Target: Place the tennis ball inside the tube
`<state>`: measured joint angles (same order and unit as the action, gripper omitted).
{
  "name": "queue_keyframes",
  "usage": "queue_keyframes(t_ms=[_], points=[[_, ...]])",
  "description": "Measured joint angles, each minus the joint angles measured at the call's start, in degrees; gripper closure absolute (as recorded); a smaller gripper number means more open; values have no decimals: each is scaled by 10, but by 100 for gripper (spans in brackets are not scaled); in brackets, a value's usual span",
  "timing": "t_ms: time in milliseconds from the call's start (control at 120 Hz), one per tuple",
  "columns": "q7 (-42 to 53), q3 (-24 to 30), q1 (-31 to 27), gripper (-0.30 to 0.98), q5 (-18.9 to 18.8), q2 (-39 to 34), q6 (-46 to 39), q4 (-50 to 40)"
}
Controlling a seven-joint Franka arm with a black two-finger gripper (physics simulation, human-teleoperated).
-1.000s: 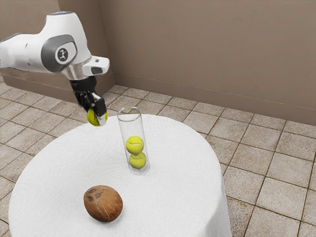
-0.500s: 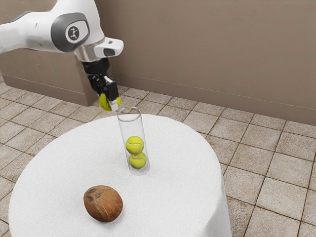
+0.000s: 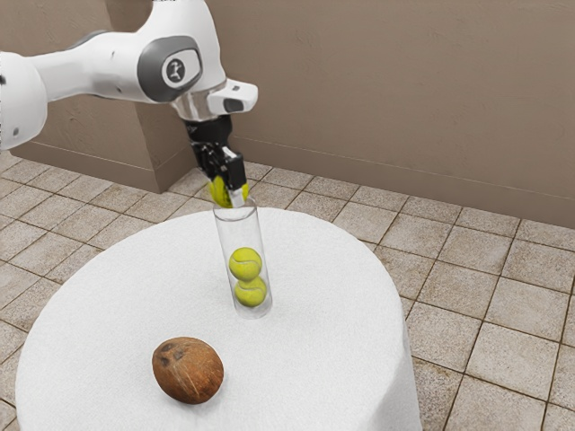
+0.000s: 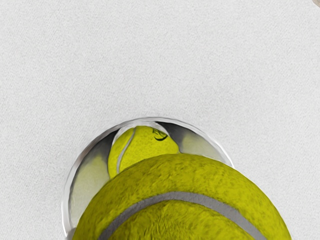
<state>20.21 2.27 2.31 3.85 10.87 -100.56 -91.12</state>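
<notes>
Gripper (image 3: 228, 192) is clamping the tennis ball (image 3: 217, 190), holding it at the mouth of the clear tube (image 3: 239, 233). The near finger is covering part of the ball in the exterior view, and the ball is hiding most of the far one. Ball and rim are overlapping there, so can't tell if they're touching or if any of the ball is sitting inside. In the wrist view the held ball is blocking much of the mouth and part of the upper ball (image 3: 245, 264) inside; picture edge is cutting off both held ball and rim. Lower ball (image 3: 251, 292) is resting beneath the upper one, its top partly hidden by it. Tube is standing on the white-covered table (image 3: 332, 359), whose near edge is running out of frame. Coconut (image 3: 187, 370) is lying well apart from the tube.
</notes>
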Motion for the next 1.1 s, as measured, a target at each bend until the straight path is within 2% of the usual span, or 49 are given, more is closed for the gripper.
queue_keyframes(t_ms=[350, 492, 625, 775, 950, 1100], points=[[1, 0, 1, 48, -2, 19, -17, 12], [2, -1, 2, 25, 3, 20, -19, 12], [5, -1, 2, 13, 8, 20, -18, 12], [7, -1, 3, 7, 9, 11, -17, 11], [4, -4, 4, 3, 8, -49, 5, -12], [-12, -6, 1, 1, -9, -90, 46, -14]])
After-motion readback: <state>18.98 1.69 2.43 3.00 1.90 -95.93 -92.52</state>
